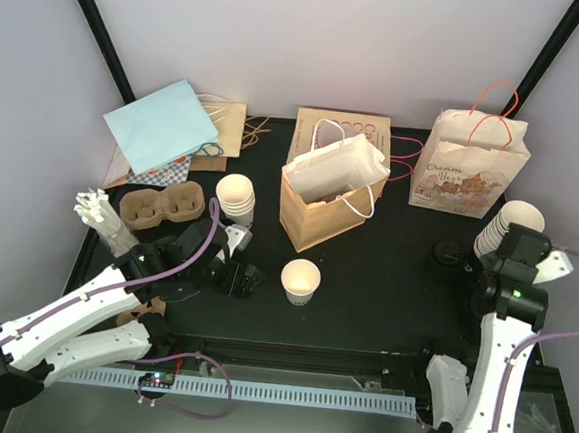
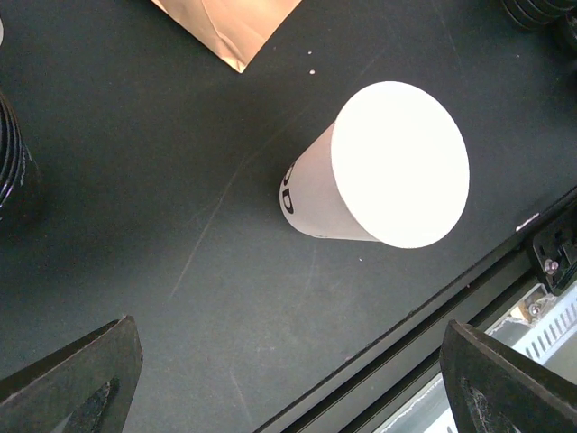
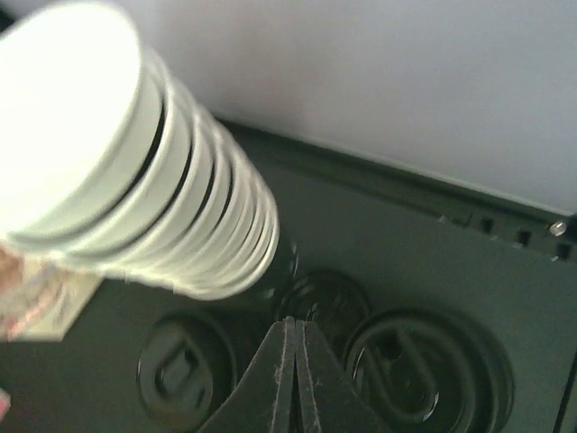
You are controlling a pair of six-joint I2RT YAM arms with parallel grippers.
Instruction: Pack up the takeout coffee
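**On the table (image 1: 383,304), takeout coffee cup (image 1: 300,281) stands untouched**

Overhead, the cup stands upright just right of the left gripper (image 1: 237,278), apart from it. Only the left wrist view shows print on its side, with the fingers (image 2: 72,383) spread wide below it. Only the right wrist view shows the right gripper (image 3: 293,361) pinched shut, empty, above black lids (image 3: 424,379)

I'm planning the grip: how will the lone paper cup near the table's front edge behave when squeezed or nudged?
The paper cup looks thin-walled and seemingly empty, so probably light and easily dented. Standing upright on its narrower base, it would likely tip if nudged high, then roll in a curve.
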